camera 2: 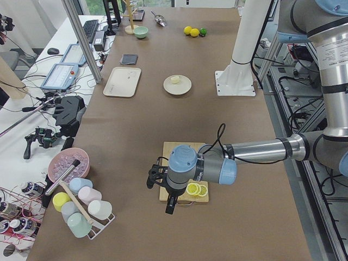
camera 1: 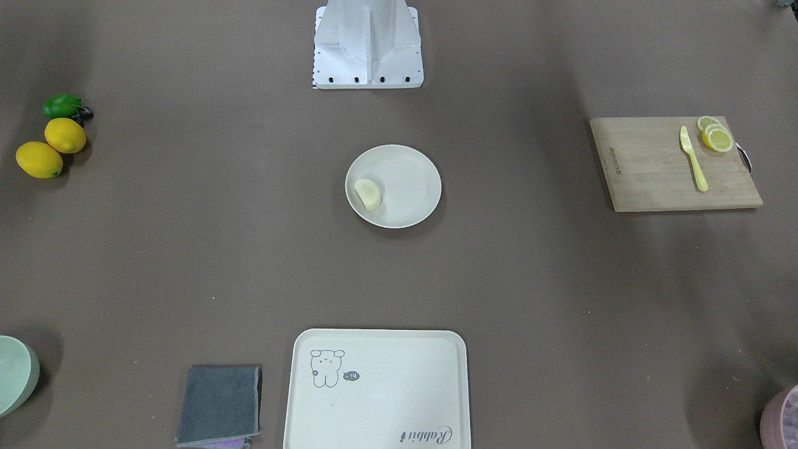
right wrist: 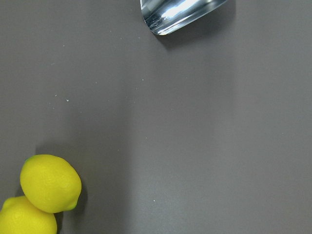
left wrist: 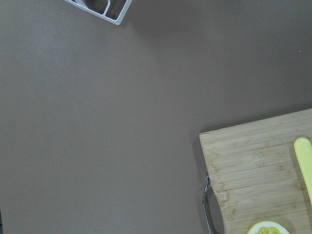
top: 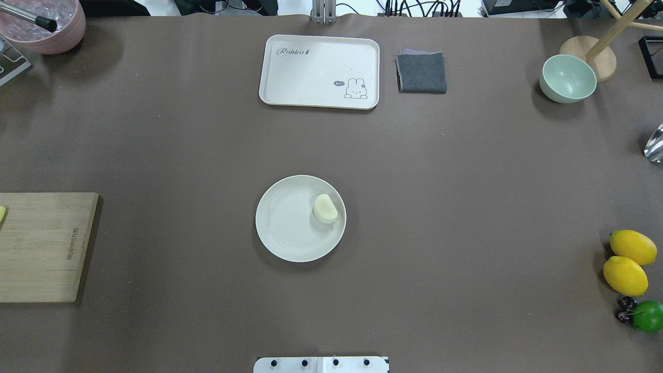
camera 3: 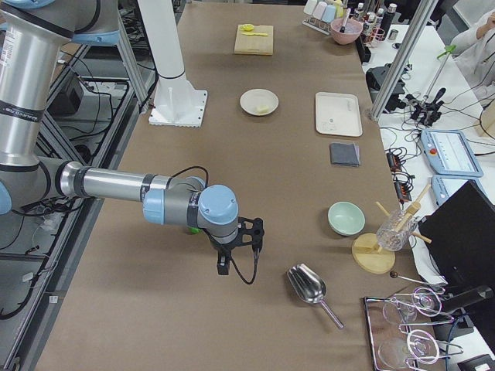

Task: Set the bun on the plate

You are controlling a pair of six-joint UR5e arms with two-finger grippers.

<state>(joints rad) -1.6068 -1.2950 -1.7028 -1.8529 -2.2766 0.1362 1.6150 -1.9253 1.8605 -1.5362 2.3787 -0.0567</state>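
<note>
The bun (camera 1: 368, 194) (top: 325, 209), a small pale rounded lump, lies inside the round cream plate (camera 1: 411, 187) (top: 290, 228) at the table's middle, close to the rim on my right-hand side. Both show small in the side views: the bun (camera 2: 175, 80) (camera 3: 264, 106) on the plate (camera 2: 184, 88) (camera 3: 249, 98). No gripper is near them. My left gripper (camera 2: 161, 188) hangs above the table by the cutting board (camera 2: 176, 163), seen only in the left side view. My right gripper (camera 3: 240, 246) hangs far off near the lemons. I cannot tell whether either is open or shut.
A wooden cutting board (camera 1: 673, 163) carries lemon slices (camera 1: 716, 136) and a yellow knife (camera 1: 694, 158). The bear tray (top: 319, 71), grey cloth (top: 421, 72) and green bowl (top: 567, 79) sit along the far edge. Lemons (top: 627, 261), a lime (top: 647, 316), a metal scoop (camera 3: 308, 286) and the robot base (camera 1: 368, 47) are also in view.
</note>
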